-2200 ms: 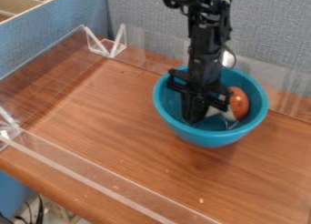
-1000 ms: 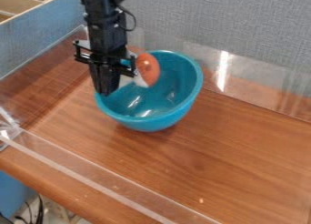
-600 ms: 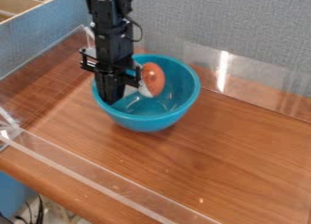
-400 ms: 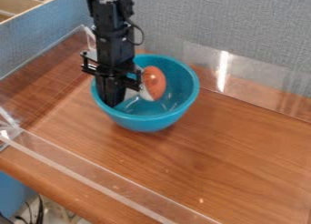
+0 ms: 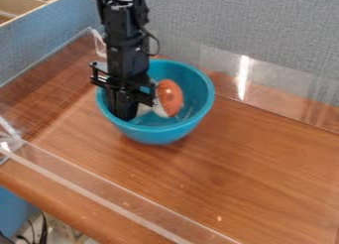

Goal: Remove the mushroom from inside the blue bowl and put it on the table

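Note:
The blue bowl (image 5: 159,114) stands on the table (image 5: 232,179) left of centre, near the back. Inside it, against the right of the hollow, lies the mushroom (image 5: 169,93) with its reddish-brown cap showing. My gripper (image 5: 122,109) points straight down at the bowl's left rim. Its dark fingers (image 5: 119,97) are shut on the mushroom's white stem, with the tips partly hidden inside the bowl. The mushroom's cap sticks out from the fingers, a little to their right.
Low clear acrylic walls edge the table: one along the left (image 5: 54,64), one along the front edge (image 5: 113,196), and panels at the back right (image 5: 272,77). A blue-grey partition (image 5: 252,25) rises behind. A wooden box (image 5: 34,5) sits beyond the far-left corner.
The bowl has travelled from the right of the table to the left with my gripper inside it. Since a second ago it has only shifted slightly left; the mushroom moved lower with my gripper.

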Available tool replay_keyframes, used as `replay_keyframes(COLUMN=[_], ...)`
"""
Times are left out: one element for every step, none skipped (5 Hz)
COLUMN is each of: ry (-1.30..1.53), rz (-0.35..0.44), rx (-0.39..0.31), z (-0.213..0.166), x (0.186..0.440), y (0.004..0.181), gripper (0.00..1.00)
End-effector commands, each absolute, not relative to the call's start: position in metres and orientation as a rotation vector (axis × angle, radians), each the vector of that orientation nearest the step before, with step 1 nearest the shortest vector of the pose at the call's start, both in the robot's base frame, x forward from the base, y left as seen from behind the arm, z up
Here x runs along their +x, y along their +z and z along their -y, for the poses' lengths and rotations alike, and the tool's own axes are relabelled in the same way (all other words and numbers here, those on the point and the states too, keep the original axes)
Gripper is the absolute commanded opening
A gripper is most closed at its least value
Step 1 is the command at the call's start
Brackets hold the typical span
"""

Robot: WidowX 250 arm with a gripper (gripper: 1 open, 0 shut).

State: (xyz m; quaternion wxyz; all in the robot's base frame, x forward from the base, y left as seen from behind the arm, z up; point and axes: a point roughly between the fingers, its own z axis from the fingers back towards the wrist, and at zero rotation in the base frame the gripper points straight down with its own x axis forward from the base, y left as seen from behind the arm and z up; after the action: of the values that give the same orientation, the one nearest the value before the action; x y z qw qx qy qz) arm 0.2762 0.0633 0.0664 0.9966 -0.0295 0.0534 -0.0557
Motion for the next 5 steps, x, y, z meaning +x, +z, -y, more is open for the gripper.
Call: replay_keyframes(ry=[-0.150, -0.166, -0.181, -0.196, -0.209], rz=[-0.041, -0.046, -0.050, -0.054, -0.059], rx=[-0.035, -0.033, -0.031, -0.030, -0.028], z=[-0.060, -0.058, -0.056, -0.054, -0.051], x=[0.277, 0.273, 0.270, 0.268, 0.265], y=[0.088, 0.089, 0.090, 0.091, 0.091], gripper=[0.00, 0.00, 0.00, 0.00, 0.00])
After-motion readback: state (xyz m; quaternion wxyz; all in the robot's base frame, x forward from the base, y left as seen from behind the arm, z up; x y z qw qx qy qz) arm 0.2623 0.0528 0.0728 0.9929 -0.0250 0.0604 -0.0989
